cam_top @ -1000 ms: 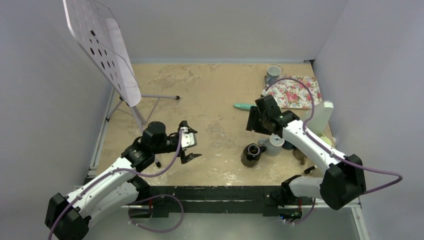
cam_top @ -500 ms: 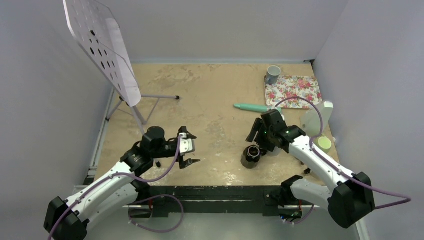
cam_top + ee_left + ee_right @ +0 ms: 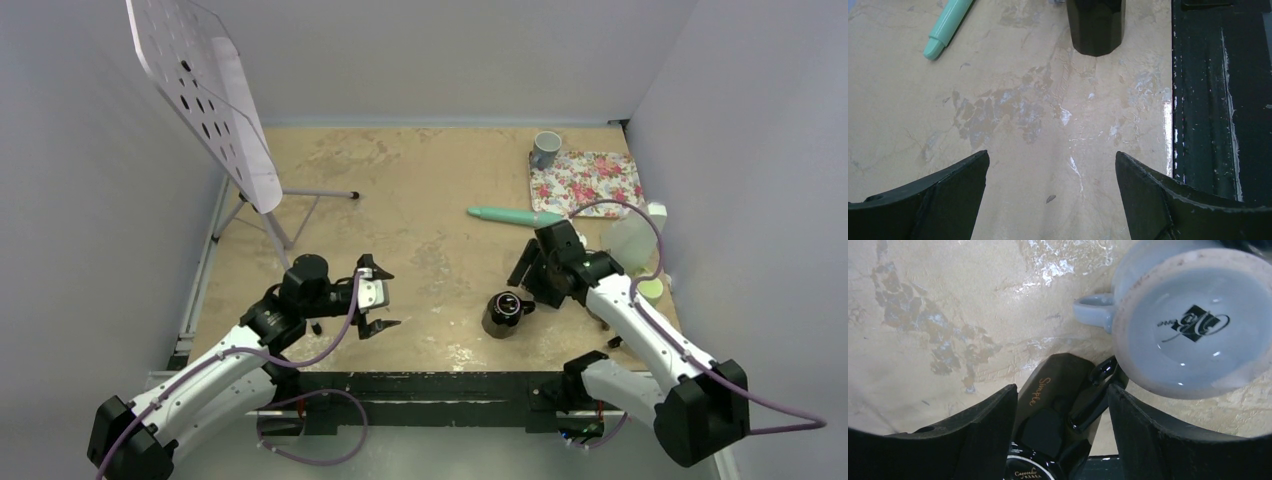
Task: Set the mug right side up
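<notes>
Our right gripper (image 3: 1060, 390) has its jaws partly open, beside the black mug (image 3: 503, 314) at the table's (image 3: 420, 180) 5 o'clock. A pale mug (image 3: 1193, 325) sits base-up at the black mug's 1 o'clock. Our left gripper (image 3: 383, 297) hovers wide open at 7 o'clock.

L gripper (image 3: 1051, 155): gap btw its fingers (image 3: 923, 205) is bare tabletop (image 3: 1013, 100). Straight ahead of the tips the lane is free up to the black mug (image 3: 1095, 25), well off. Far ahead on one side lies a teal pen (image 3: 948, 25). Along the other finger's outer side runs the black edge rail (image 3: 1218, 100), so no room there.

R gripper (image 3: 1062, 390): black mug stands beyond the fingers, handle (image 3: 1093, 400) twd one tip. Just past that tip sits an upside-down pale mug (image 3: 1193, 320), tight on the handle; touching or not, can't tell. Ahead of the opposite tip: bare top, open.
</notes>
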Action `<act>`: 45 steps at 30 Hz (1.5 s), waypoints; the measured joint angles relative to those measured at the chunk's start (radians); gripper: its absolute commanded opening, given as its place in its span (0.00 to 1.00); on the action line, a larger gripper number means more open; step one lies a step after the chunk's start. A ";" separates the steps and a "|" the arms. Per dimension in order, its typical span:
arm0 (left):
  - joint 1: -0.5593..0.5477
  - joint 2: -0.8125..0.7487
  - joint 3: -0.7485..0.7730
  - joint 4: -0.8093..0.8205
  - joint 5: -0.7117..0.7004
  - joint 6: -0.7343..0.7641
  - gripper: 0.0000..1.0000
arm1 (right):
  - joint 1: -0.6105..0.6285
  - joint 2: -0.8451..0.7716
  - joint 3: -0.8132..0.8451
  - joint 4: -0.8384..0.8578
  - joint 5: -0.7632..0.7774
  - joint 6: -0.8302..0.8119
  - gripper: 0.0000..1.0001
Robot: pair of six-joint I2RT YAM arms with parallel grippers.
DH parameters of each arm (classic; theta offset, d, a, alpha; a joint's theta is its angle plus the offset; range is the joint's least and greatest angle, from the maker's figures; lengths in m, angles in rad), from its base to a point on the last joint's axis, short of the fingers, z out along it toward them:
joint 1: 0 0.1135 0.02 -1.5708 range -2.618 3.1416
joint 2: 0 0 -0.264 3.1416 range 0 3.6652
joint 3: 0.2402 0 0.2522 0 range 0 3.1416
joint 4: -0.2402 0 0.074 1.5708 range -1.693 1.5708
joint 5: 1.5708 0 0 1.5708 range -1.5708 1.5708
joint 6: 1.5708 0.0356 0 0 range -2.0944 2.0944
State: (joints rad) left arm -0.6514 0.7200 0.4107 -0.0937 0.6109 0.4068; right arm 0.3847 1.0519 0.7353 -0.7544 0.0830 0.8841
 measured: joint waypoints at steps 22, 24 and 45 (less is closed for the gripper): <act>0.000 -0.029 -0.017 -0.001 0.005 0.004 0.99 | 0.073 0.119 -0.052 0.140 -0.084 0.035 0.59; 0.000 -0.029 -0.017 -0.001 0.005 0.005 0.99 | 0.102 0.177 -0.010 0.145 -0.101 0.018 0.59; 0.000 -0.072 -0.050 -0.003 -0.021 0.005 0.98 | 0.269 0.684 0.391 -0.142 -0.040 -0.220 0.19</act>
State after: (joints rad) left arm -0.6514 0.6476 0.3607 -0.0967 0.5896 0.4122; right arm 0.6540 1.7359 1.1263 -0.8967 0.0433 0.6643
